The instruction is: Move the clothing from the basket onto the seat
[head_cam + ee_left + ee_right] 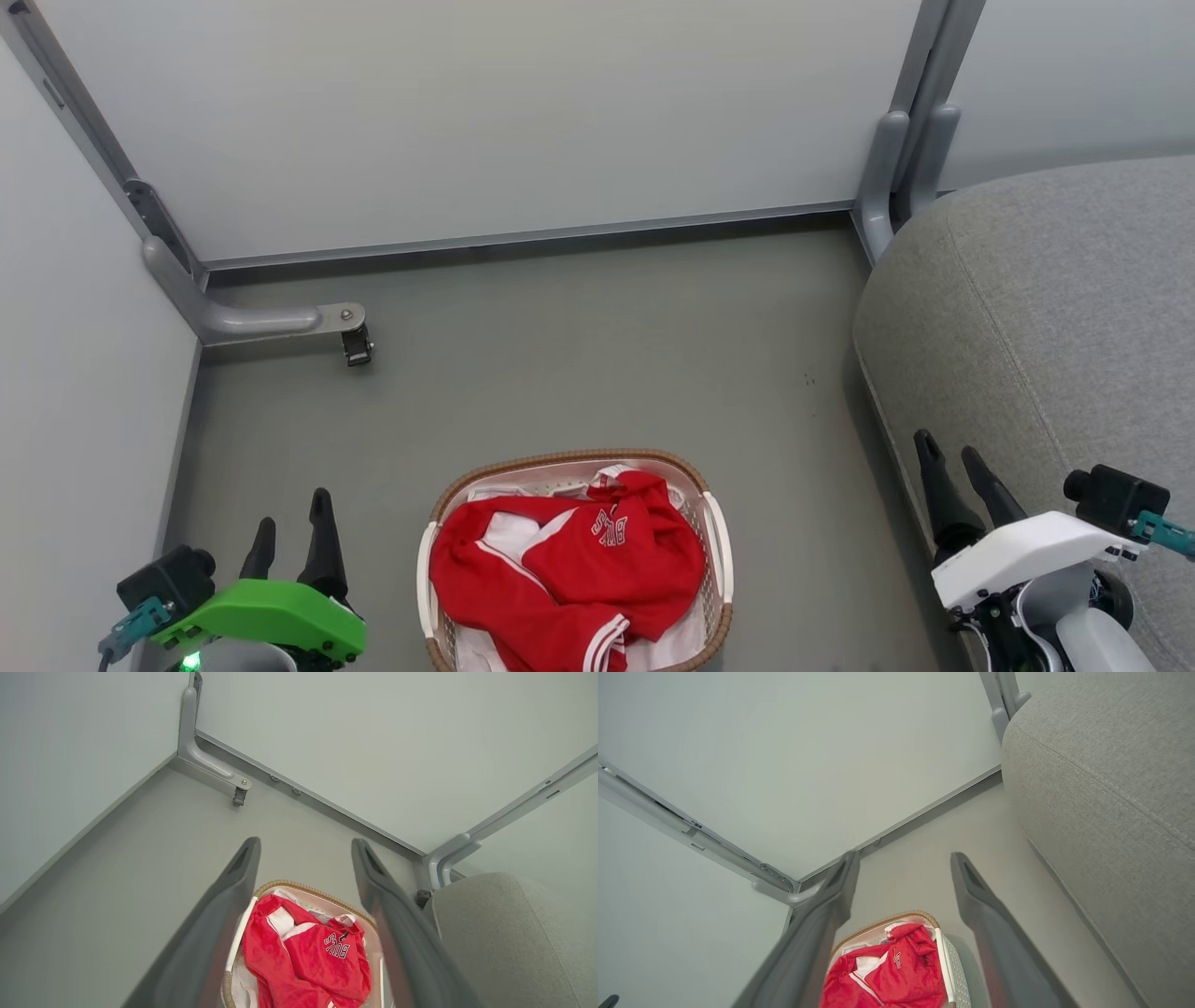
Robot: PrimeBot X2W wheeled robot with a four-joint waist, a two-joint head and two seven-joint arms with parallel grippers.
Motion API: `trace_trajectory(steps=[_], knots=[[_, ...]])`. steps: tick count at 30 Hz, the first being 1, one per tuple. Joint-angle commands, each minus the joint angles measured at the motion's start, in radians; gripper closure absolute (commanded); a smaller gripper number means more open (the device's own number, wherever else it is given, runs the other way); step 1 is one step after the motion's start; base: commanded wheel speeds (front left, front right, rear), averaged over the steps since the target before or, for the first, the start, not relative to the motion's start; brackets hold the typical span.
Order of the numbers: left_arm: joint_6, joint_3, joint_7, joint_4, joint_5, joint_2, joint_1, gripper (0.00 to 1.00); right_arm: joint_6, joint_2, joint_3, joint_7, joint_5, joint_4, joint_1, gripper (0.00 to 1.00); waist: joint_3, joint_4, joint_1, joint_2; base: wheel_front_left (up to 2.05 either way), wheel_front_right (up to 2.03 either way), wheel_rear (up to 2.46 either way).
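Red clothing (569, 574) with white stripes and lettering lies piled in the oval white basket (719, 532), which stands on the floor at the bottom centre of the head view. The grey seat (1046, 308) fills the right side. My left gripper (294, 523) hovers open to the left of the basket, nothing between its fingers. My right gripper (952, 453) stands open to the basket's right, beside the seat's edge. The left wrist view shows the clothing (308, 956) and basket (308, 889) between the left gripper's fingers (233, 882). In the right wrist view lie the clothing (887, 975) and seat (1111, 788).
Pale partition walls (485, 112) enclose the grey floor (579, 355) at the back and left. A grey metal foot with a caster (355, 343) juts out at the back left, and a grey post (896, 177) stands by the seat's far corner.
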Motion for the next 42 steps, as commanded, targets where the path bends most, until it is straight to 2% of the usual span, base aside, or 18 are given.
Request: trace_trajectory(steps=[1,11,22,32,42], knots=[[0.009,-0.006,-0.012,-0.006,0.036,0.015,-0.005,0.00,0.000,-0.013,0.008,-0.012,-0.043,-0.005,-0.021,0.00,0.000,0.000,0.0000,0.0000,0.00,0.00,0.00],[0.067,-0.024,-0.041,-0.023,0.146,0.026,0.011,0.00,0.000,-0.017,0.020,-0.041,-0.179,-0.010,-0.017,0.00,0.002,-0.002,0.0000,0.0000,0.00,0.00,0.00],[0.107,-0.021,-0.069,-0.071,0.251,0.037,0.009,0.00,0.000,0.000,-0.009,-0.070,-0.321,-0.052,-0.019,0.00,0.009,-0.006,0.0000,0.0000,0.00,0.00,0.00],[0.112,-0.024,-0.093,-0.100,0.345,0.034,0.021,0.00,0.000,0.009,-0.017,-0.094,-0.425,-0.098,-0.015,0.00,0.009,-0.012,0.0000,0.0000,0.00,0.00,0.00],[0.104,-0.021,-0.114,-0.077,0.427,0.014,0.051,0.00,0.000,0.008,0.010,-0.115,-0.520,-0.009,0.003,0.00,0.004,-0.013,0.0000,0.0000,0.00,0.00,0.00]])
